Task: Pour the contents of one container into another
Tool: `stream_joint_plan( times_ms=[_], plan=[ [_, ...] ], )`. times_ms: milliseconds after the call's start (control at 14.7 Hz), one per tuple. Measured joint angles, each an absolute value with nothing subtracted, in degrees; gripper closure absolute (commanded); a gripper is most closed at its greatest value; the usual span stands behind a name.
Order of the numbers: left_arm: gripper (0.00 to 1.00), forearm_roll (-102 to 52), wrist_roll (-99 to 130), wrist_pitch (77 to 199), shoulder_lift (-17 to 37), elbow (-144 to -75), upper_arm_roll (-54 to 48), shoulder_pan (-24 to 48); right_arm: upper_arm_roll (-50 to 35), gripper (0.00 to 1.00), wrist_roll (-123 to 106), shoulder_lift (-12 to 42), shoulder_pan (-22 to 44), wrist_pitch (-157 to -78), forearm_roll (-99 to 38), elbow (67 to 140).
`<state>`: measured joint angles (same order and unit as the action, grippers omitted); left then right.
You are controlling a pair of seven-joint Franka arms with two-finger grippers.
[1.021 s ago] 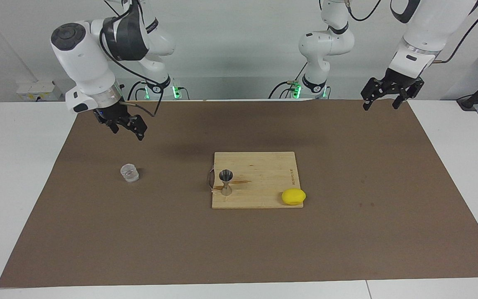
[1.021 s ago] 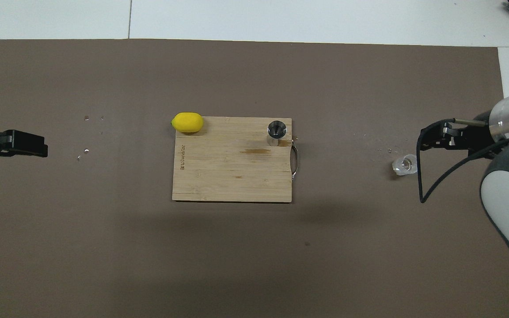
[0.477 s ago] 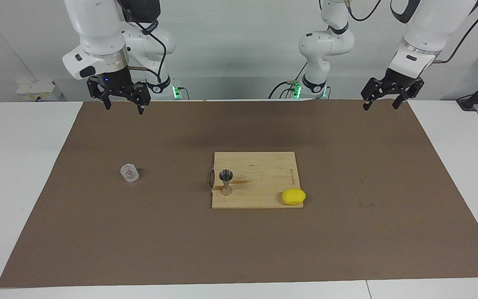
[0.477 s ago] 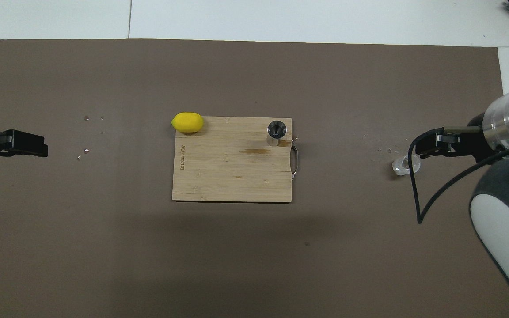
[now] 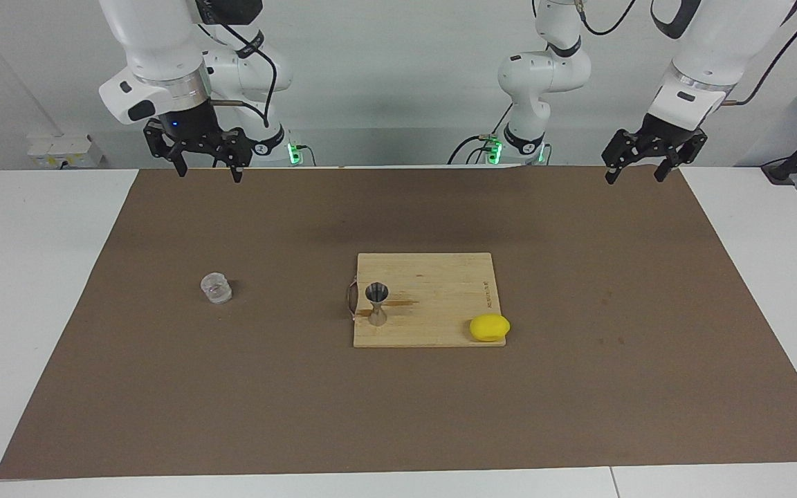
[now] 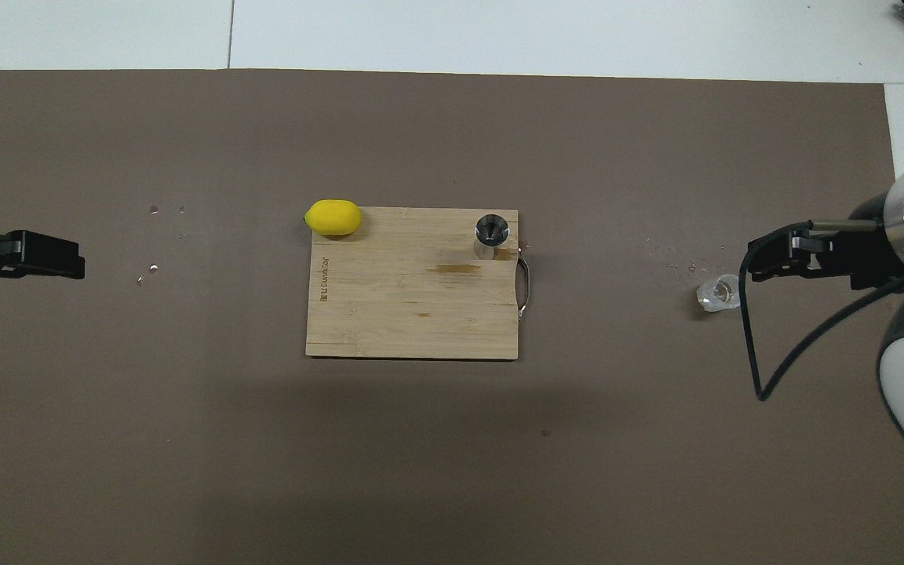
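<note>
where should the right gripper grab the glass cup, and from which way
Probably across the round side wall of the glass cup, coming straight down from above. It stands upright and alone on the brown mat, toward the right arm's end. The open right gripper hangs high, nothing between them.

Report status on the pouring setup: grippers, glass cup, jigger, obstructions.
Left gripper open, right gripper open, both raised, empty. Glass cup upright on mat; jigger upright on cutting board. Nothing between them.

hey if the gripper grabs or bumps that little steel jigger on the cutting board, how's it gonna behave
The jigger stands upright on a small foot with a narrow waist, so a sideways bump would probably tip it. Its cone shape suggests it would then roll in a curve on the cutting board. The shiny steel looks rigid but likely slippery, and the slanted walls may squeeze it out of a grip.
</note>
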<state>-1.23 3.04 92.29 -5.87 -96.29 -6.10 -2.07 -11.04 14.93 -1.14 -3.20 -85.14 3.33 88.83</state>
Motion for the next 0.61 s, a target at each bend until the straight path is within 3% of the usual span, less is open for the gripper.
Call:
stream_joint_plan(
  times_ms=[613],
  plan=[
    [0.00, -1.2, 3.0, 92.3, -5.9, -96.3, -6.1, -2.1, -11.1, 0.01, 13.5, -1.6, -4.8, -85.1, 2.4, 88.7]
  ],
)
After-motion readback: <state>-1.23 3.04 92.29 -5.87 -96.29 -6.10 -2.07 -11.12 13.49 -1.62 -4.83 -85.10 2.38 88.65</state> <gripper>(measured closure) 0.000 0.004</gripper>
